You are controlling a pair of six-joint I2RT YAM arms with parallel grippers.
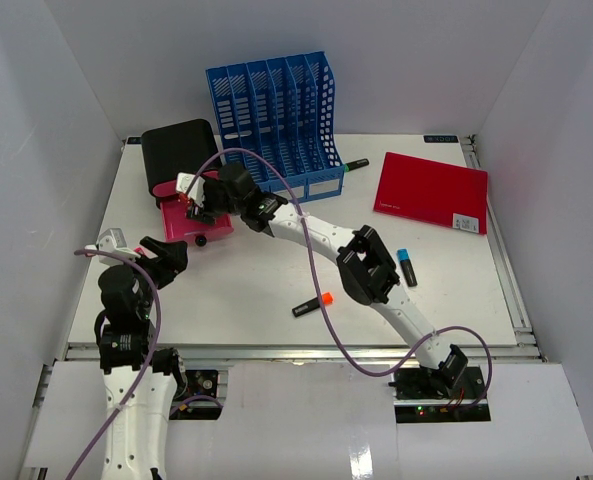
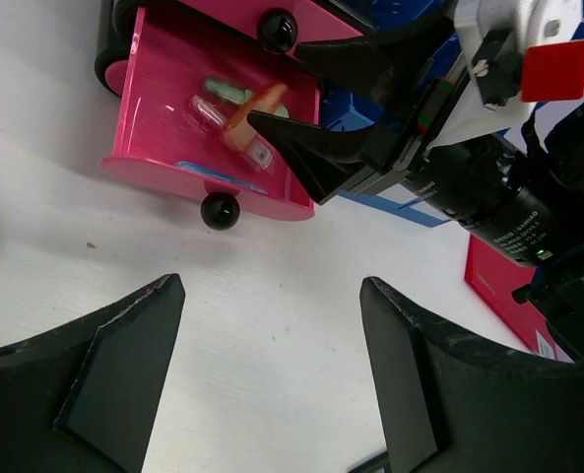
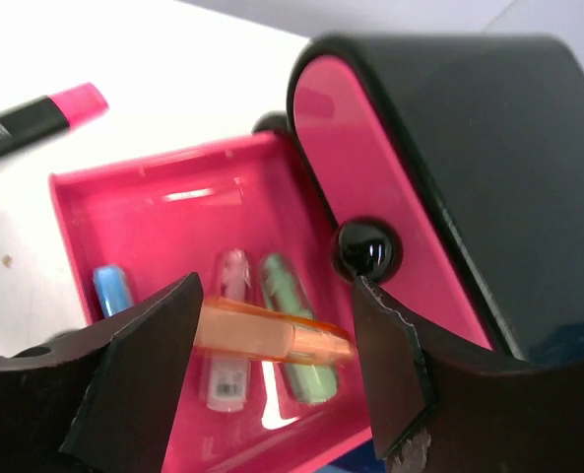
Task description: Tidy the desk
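Observation:
The white desk (image 1: 276,285) holds a black and pink drawer organizer (image 1: 176,150) at the back left, its pink drawer (image 1: 204,230) pulled open. My right gripper (image 1: 198,205) hangs over the drawer (image 3: 154,197), jaws wide apart. An orange pen (image 3: 272,335) lies lengthwise between its fingers, just above a pink pen (image 3: 230,276), a green pen (image 3: 287,286) and a blue pen (image 3: 111,289) in the drawer. I cannot see the orange pen pressed at both ends. My left gripper (image 1: 171,258) is open and empty over bare desk (image 2: 270,286), in front of the drawer (image 2: 173,108).
A blue file rack (image 1: 276,110) stands at the back. A red notebook (image 1: 431,190) lies at the back right, with a green-capped marker (image 1: 354,165) beside the rack. A blue-capped marker (image 1: 407,267) and an orange-capped marker (image 1: 313,304) lie mid-desk. A pink highlighter (image 3: 35,116) lies beside the drawer.

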